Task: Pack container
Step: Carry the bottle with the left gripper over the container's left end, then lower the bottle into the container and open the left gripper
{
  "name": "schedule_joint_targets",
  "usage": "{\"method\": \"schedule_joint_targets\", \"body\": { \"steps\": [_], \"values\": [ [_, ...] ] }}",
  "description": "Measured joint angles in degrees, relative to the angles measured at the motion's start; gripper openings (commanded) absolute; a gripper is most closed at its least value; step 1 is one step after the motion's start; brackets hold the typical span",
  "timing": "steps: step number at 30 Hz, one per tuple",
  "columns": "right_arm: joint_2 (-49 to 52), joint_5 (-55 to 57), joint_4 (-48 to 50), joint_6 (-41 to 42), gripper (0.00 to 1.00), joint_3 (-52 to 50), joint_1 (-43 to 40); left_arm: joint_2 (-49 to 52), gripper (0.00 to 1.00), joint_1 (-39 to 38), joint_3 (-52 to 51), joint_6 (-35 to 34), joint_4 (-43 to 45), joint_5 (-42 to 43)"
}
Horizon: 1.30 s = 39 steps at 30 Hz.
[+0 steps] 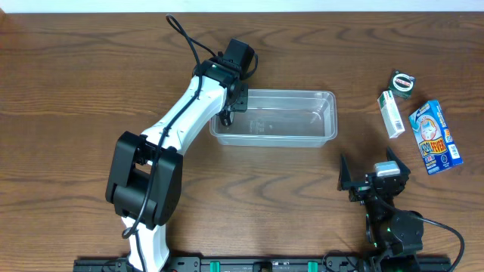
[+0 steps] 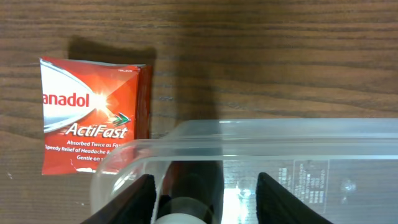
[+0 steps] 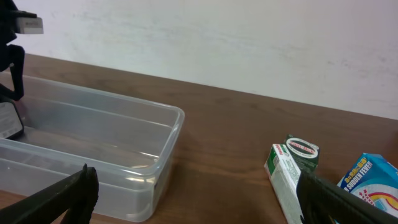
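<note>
The clear container [image 1: 324,119] lies at the table's middle; it also shows in the left wrist view [image 2: 311,134] and the right wrist view [image 3: 168,124]. My left gripper [image 1: 229,113] hangs over its left end, jaws [image 2: 205,182] half open. A dark bottle with a white end [image 2: 189,190] lies in the tub by the left finger, and it shows in the right wrist view [image 3: 9,122]. My right gripper [image 1: 373,175] is open and empty near the front right, jaws [image 3: 199,190] apart.
A red Panadol ActiFast box [image 2: 90,115] lies on the table just outside the tub's left end. At the right are a white-green box [image 1: 391,113], a small square green box and a blue box [image 1: 435,136].
</note>
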Motion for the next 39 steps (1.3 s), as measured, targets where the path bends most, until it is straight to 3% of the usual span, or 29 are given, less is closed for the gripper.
{"method": "schedule_joint_targets", "body": {
  "steps": [22,39],
  "values": [
    [0.00,0.00,0.00,0.00,0.99,0.00,0.00,-0.81,0.55,-0.02,-0.02,0.00,-0.04,-0.02],
    [0.00,0.00,0.00,0.00,0.99,0.00,0.00,-7.30,0.55,-0.02,-0.02,0.00,-0.07,-1.88]
  ]
}}
